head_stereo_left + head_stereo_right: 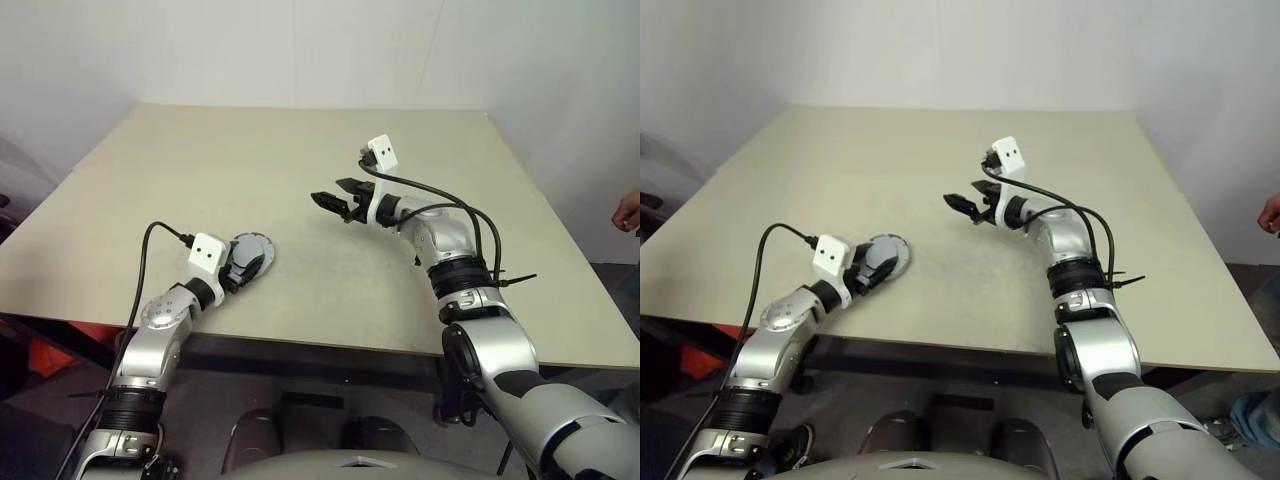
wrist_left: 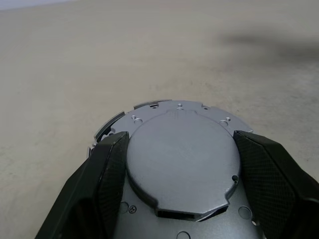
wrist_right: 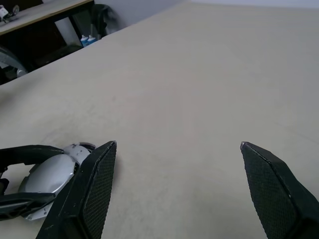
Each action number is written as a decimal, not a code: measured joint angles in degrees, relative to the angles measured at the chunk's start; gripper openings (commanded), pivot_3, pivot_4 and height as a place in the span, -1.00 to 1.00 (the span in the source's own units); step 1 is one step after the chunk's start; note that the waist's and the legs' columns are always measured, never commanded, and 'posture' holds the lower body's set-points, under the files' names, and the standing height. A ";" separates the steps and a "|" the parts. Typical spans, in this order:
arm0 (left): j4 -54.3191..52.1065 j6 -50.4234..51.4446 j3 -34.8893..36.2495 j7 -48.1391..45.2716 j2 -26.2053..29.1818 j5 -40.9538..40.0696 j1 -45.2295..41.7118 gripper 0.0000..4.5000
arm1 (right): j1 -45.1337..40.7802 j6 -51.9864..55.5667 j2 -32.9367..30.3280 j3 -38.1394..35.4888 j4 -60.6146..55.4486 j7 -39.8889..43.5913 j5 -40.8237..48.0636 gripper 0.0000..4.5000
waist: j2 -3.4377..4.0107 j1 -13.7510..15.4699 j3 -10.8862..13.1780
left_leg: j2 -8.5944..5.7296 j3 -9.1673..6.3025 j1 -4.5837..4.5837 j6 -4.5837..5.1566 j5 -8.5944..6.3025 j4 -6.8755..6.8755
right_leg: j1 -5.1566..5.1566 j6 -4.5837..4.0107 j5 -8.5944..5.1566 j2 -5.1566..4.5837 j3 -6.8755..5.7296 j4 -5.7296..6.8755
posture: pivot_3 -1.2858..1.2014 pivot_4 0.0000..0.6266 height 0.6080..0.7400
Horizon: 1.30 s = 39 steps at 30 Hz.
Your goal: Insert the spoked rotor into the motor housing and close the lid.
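A flat round grey lid (image 2: 179,159) with small rim holes lies on the table near its front left edge, covering the motor housing (image 2: 107,127), of which a bit of rim shows underneath. The spoked rotor is hidden. My left gripper (image 2: 180,134) reaches over the lid from the table's edge, and its two black fingers (image 2: 107,174) touch the lid's raised round plate on both sides. My right gripper (image 1: 328,191) hovers open and empty over the middle of the table, pointing left towards the lid (image 3: 50,172).
The beige table (image 1: 300,150) is bare around the lid. Its front edge (image 1: 330,345) runs just below my left wrist. A person's hand (image 1: 628,210) shows at the far right, beyond the table.
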 measured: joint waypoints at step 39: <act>-4.04 7.89 6.02 4.71 -4.61 -9.44 -0.15 0.35 | -0.06 -0.64 0.25 1.41 0.06 0.31 -1.34 1.00 | -0.01 0.82 0.01 | 0.29 -0.01 -0.21 -0.17 0.10 0.01 | -0.39 -0.49 0.16 0.29 -0.05 -0.10 | 0.03 -1.00 1.00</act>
